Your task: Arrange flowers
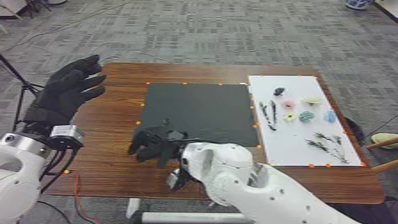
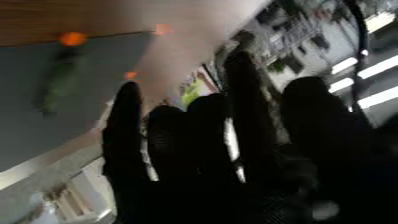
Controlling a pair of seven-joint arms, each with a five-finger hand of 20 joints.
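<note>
Head view: looks down on a brown table [image 1: 108,145] over grey patterned carpet [image 1: 213,35], with a black mat [image 1: 200,102] central and a white board [image 1: 286,147] at three o'clock bearing small flowers [image 1: 306,116], dark stems [image 1: 274,111] and sprigs [image 1: 338,151]. Has the left hand [image 1: 60,95] wide near ten, the right hand [image 1: 155,143] near eight.

Right wrist view: looks past half-curled, empty right fingers [image 2: 244,90] to a blurred green leafy piece [image 2: 60,77] on the mat and bright lights [image 2: 380,67].

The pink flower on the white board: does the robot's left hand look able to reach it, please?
Probably not: the left hand is by the brown wooden table's left edge, across the black mat from the flower.
</note>
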